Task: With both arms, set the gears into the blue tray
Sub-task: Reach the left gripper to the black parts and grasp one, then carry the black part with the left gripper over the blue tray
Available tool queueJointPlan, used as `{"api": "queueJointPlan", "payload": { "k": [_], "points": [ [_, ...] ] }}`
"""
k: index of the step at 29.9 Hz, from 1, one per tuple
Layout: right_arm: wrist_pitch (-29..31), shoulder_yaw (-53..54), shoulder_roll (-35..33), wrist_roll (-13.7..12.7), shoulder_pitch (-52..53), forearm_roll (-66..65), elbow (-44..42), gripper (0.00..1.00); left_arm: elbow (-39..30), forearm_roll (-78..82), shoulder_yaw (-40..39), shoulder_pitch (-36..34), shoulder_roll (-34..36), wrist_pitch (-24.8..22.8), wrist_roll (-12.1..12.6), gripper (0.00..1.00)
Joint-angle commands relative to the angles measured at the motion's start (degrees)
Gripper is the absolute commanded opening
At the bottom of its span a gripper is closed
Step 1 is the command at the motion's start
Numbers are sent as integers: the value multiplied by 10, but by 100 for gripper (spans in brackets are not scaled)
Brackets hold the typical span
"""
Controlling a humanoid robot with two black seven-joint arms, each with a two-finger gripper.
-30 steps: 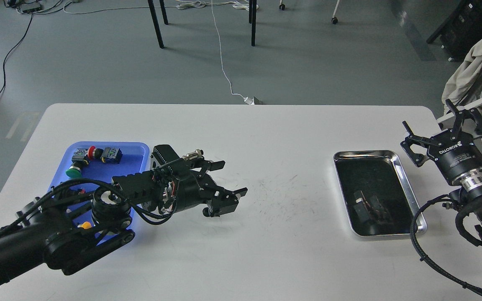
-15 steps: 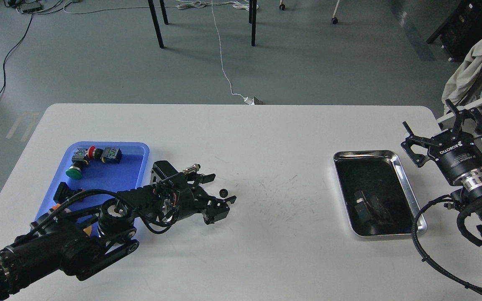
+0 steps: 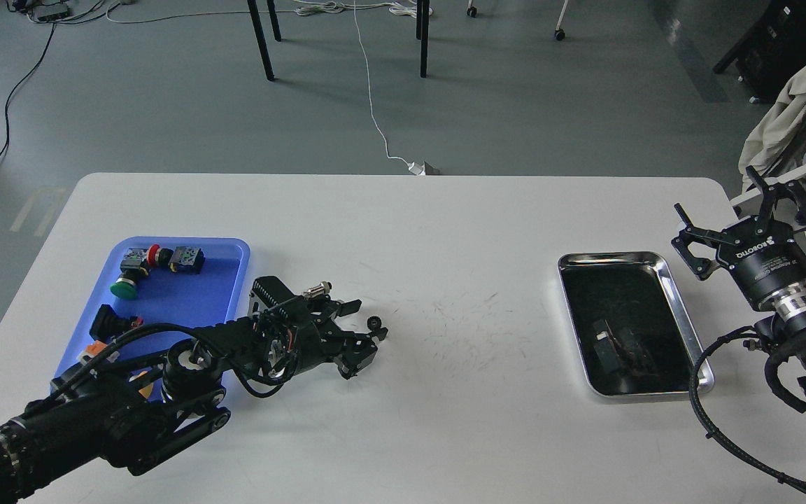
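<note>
a gear (image 3: 374, 323), tiny, black and toothed, lies on the white desk (image 3: 445, 392) between the two fingertips of the left tool (image 3: 366, 320). the fingers are spread on either side of it, and whether either pad touches it cannot be told. the blue tray (image 3: 186, 294) sits just left of that tool, near the desk's left edge, partly covered by the left arm (image 3: 130, 406). it holds push-button switches: one with a green cap (image 3: 122, 287) and one with a red cap (image 3: 154, 253) near its far end, and a black one (image 3: 110, 323) lower down. the right tool (image 3: 742, 213) hangs above the desk's right edge, fingers spread wide and gripping nothing. just left of it lies a silver metal tray (image 3: 676, 294) whose shiny floor shows dark shapes too unclear to name.
</note>
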Motion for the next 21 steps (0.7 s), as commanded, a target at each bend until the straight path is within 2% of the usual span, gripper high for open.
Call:
{"api": "queueJointPlan", "payload": {
  "k": [1,3,7,10,14,21],
  "points": [
    [0,0,0,0,0,0,0,97,-1,0,1,4,0,-1,-1,37],
    [0,0,0,0,0,0,0,97,-1,0,0,4,0,-1,0,20],
    [0,0,0,0,0,0,0,97,-6,0,-1,4,2,0,1,9],
    [0,0,0,0,0,0,1,97,-15,0,-3,4,14,4,0,8],
    [0,0,0,0,0,0,1,97,-52,0,-12,-5,67,19,-2,8],
    [0,0,-1,0,1,0,1,97,-161,-33,-34,-11,225,24,-3,8]
  ]
}}
